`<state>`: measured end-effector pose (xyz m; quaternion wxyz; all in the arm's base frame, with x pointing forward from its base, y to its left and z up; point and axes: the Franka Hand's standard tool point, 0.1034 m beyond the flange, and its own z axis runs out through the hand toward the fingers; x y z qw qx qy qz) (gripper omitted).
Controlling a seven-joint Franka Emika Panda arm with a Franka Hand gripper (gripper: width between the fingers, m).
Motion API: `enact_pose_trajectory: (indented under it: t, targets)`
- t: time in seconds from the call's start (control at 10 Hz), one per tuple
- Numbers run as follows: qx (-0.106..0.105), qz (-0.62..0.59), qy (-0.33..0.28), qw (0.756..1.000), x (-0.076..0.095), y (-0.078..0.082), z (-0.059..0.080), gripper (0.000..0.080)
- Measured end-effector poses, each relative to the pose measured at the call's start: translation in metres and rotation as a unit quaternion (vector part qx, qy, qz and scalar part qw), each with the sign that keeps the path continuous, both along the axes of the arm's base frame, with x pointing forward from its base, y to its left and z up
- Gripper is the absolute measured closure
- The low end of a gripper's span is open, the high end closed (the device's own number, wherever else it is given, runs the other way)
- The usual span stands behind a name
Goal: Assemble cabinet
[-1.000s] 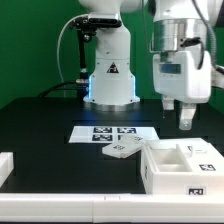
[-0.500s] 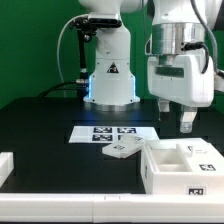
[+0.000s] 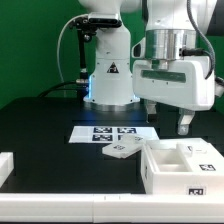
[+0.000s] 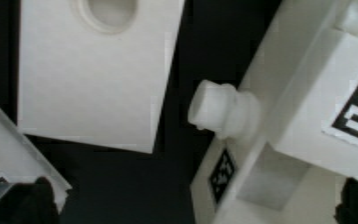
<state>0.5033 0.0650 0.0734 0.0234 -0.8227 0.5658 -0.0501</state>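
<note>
This was a robotics lab: in the exterior view a white robot base [image 3: 110, 78] bearing a triangle sticker stood at upper centre on a black surface [image 3: 40, 125], a white cable [image 3: 60, 50] looped at upper left, and a marker board [image 3: 112, 132] lay mid-frame.

Your arm [image 3: 108, 75] stands upright at the back of the exterior view, near the centre, on a white base with a triangle sticker [image 3: 112, 69] on its front. Its upper links run out of the frame. The wrist [image 3: 172, 45] comes down on the exterior view's right, close to the camera. Below it your hand [image 3: 168, 118] hangs pointing straight down, with its broad white body level. Its two dark fingers [image 3: 185, 122] stand well apart with nothing between them. In the wrist view the fingertips [image 4: 19, 195] sit far apart at two corners, gripping nothing.
</note>
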Motion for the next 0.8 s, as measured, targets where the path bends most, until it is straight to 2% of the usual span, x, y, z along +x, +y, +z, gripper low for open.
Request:
enact_pose_trajectory:
  t: [0.2, 0.3, 0.4, 0.6, 0.8]
  targets:
    - [0.017, -0.122, 0.003, 0.992, -0.009, -0.018, -0.004, 0.0003]
    - [0.029, -0.207, 0.003, 0.978, -0.017, -0.025, -0.008, 0.0003]
    - [0.033, -0.262, 0.005, 0.964, -0.022, -0.026, -0.011, 0.0003]
    - [0.038, -0.295, 0.001, 0.955, -0.018, -0.016, -0.011, 0.0003]
    - [0.046, -0.352, 0.001, 0.935, -0.02, -0.017, -0.013, 0.0003]
